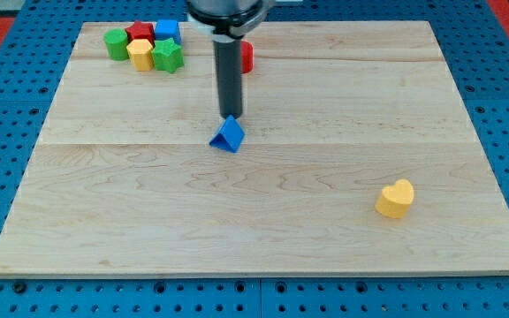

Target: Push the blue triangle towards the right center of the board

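The blue triangle [228, 135] lies near the middle of the wooden board [325, 230], slightly left of centre. My tip [231, 116] is at the end of the dark rod and sits right at the triangle's upper edge, touching or almost touching it from the view's top.
A cluster at the top left holds a green cylinder [116, 43], a red block [140, 33], a blue cube [167, 29], a yellow block [140, 54] and a green star-like block [167, 56]. A red cylinder [246, 56] shows behind the rod. A yellow heart [396, 198] lies at the lower right.
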### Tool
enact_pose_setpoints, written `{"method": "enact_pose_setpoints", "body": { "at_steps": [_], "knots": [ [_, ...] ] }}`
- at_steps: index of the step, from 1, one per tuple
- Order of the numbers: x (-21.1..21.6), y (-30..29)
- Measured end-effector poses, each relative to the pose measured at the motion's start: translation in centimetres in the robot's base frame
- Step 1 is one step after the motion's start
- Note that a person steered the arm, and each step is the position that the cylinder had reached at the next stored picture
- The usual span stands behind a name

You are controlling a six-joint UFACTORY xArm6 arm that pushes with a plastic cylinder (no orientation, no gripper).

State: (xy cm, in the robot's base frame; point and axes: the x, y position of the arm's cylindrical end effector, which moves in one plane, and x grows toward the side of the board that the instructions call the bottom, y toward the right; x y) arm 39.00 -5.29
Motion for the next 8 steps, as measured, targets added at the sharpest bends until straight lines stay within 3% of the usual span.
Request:
{"method": "enact_pose_setpoints", "body": {
  "at_steps": [1,2,3,4,6,8],
  "knots": [
    [2.2,-2.6],
    [4.6,1.2],
    [4.6,7.1],
    [3.5,8.5],
    [0.1,4.2],
    [-0.1,18.7]
  ]
}}
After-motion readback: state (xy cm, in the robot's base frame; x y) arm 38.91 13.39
